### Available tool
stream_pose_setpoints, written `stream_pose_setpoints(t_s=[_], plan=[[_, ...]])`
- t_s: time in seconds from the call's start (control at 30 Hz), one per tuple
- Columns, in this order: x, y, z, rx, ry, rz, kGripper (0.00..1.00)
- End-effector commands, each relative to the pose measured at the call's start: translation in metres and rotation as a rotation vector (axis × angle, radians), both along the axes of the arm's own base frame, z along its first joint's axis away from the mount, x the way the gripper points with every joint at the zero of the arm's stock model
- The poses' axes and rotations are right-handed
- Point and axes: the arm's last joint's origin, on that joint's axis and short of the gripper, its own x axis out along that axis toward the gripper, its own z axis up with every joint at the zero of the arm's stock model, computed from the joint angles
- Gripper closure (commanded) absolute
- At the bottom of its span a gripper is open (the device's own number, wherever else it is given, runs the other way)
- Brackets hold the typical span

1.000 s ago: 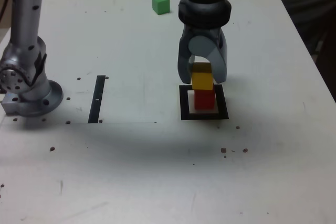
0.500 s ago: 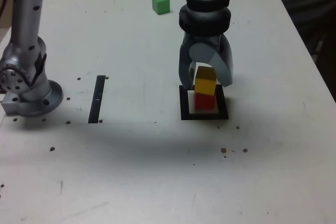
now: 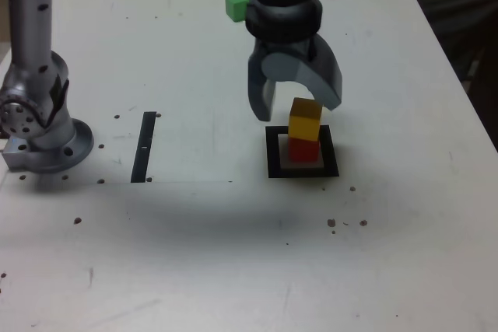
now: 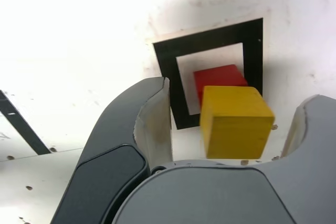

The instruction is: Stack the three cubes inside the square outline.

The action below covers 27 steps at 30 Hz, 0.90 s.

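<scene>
From outside, the jaws [image 3: 295, 111] are wide apart by the yellow block [image 3: 305, 118] on the red block [image 3: 303, 151], with the green block [image 3: 237, 6] far back; close up, yellow looks light and hard, best pinched gently on flat sides.

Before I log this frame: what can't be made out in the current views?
- Red cube: top face, both views; yellow cube covers it.
- Green cube: partly behind the arm in the exterior view; absent from the wrist view.
- Arm's upper part: cut off by the exterior view's top edge.
</scene>
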Motion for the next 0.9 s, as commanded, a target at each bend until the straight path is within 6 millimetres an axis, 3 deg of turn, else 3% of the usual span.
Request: stream_pose_setpoints(t_s=[0.0, 0.3, 0.87], plan=[[-0.005, 0.006, 0.004, 0.006, -0.004, 0.017, 0.00], [-0.017, 0.042, 0.015, 0.045, 0.026, 0.084, 0.00], [-0.043, 0.141, 0.026, 0.099, 0.049, 0.237, 0.00]])
